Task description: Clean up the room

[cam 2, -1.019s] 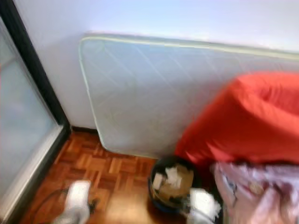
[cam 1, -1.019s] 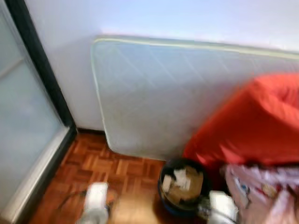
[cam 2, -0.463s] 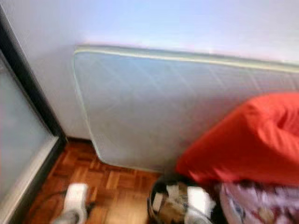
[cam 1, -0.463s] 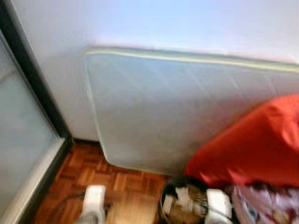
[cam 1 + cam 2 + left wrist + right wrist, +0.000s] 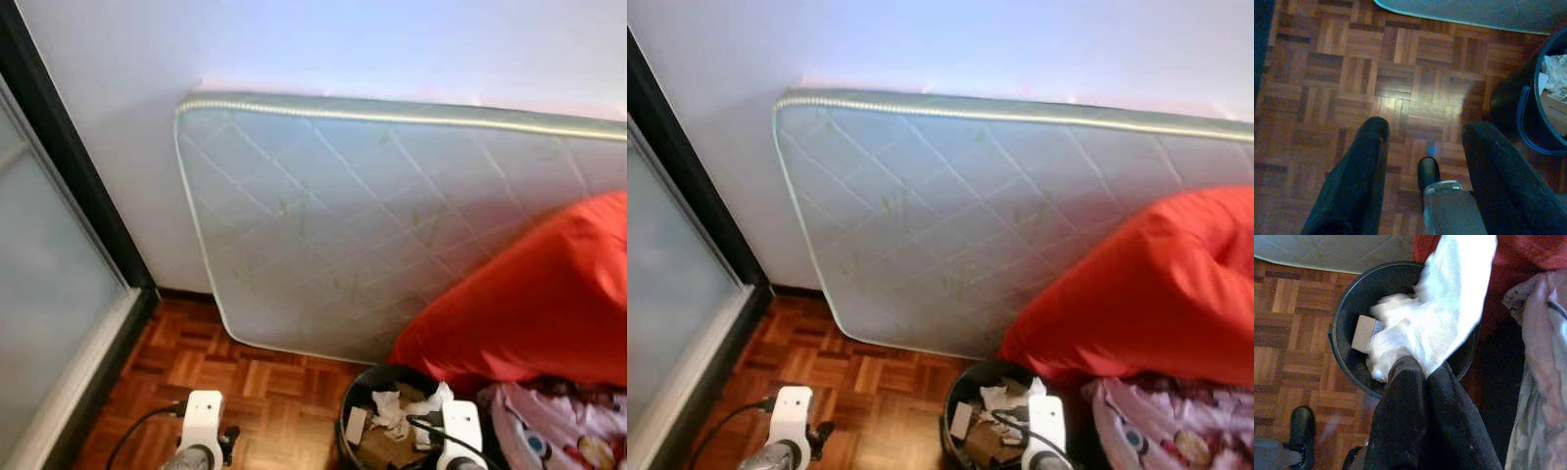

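White tissue (image 5: pixel 1449 308) pinched in right gripper (image 5: pixel 1422 374) jaws, black bin (image 5: pixel 1352 298) directly beneath; left gripper (image 5: pixel 1422 142) jaws spread above parquet floor (image 5: pixel 1352 73).

Head views bright and sharp, wrist views dimmer (bluish cast), glare on parquet floor (image 5: pixel 1393 103)

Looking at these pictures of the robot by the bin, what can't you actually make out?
- Bin contents: in the right wrist view, the white tissue held by the right gripper covers most of them.
- Mattress: its right end is cut off by the frame's right edge in the eye views.
- Patterned cloth: cut off by the frame's bottom edge.
- Box in the bin: too small to read.
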Controlling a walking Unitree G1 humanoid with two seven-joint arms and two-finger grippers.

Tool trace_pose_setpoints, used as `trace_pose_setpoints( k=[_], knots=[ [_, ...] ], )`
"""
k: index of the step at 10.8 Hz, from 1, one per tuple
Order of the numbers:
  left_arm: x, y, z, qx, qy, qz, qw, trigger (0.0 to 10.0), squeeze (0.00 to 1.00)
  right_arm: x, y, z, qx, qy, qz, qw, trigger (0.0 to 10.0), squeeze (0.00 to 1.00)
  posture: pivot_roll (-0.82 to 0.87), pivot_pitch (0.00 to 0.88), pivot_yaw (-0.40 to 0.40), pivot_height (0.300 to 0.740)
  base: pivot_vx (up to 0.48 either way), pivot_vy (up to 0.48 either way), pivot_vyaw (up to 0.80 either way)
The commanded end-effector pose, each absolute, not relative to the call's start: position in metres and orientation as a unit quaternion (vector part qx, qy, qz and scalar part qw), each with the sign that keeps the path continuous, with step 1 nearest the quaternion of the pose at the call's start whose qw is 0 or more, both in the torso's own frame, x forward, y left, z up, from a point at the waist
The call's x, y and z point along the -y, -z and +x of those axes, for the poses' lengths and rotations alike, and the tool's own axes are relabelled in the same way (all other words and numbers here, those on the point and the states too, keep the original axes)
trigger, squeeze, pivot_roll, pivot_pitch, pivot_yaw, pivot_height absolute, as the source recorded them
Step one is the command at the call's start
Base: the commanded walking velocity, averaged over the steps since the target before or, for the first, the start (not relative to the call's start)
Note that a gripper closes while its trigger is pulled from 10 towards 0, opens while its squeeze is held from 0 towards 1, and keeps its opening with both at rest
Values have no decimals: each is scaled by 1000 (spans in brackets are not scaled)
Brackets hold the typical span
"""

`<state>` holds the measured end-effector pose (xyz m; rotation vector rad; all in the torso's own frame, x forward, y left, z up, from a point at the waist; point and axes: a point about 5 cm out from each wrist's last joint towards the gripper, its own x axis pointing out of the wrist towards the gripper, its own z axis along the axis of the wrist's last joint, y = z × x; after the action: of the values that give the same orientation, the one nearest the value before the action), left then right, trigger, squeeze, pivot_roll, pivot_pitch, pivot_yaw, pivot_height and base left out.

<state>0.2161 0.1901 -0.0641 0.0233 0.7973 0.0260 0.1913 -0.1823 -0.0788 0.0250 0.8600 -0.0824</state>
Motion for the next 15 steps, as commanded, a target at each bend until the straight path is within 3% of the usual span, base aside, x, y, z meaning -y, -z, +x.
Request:
trace_pose_setpoints(
  k=[1, 4, 13, 15],
  knots=[
    [-189, 65, 214, -391, -14, 8, 920, 10000, 0, 186, 80, 189, -420, 48, 15, 906, 10000, 0, 47, 41, -20, 740, 0, 0, 0],
    [-190, 65, 214, -391, -15, 8, 920, 10000, 0, 184, 80, 189, -426, 44, 23, 903, 10000, 0, 46, 43, -19, 740, 0, 0, -515],
    [-190, 66, 212, -392, -20, 14, 920, 10000, 0, 186, 79, 191, -418, 45, 21, 907, 10000, 0, 50, 47, -29, 740, 0, 0, 0],
    [-190, 66, 212, -392, -22, 12, 920, 10000, 0, 185, 78, 191, -415, 42, 21, 909, 10000, 0, 52, 52, -30, 740, 0, 0, -584]
  ],
)
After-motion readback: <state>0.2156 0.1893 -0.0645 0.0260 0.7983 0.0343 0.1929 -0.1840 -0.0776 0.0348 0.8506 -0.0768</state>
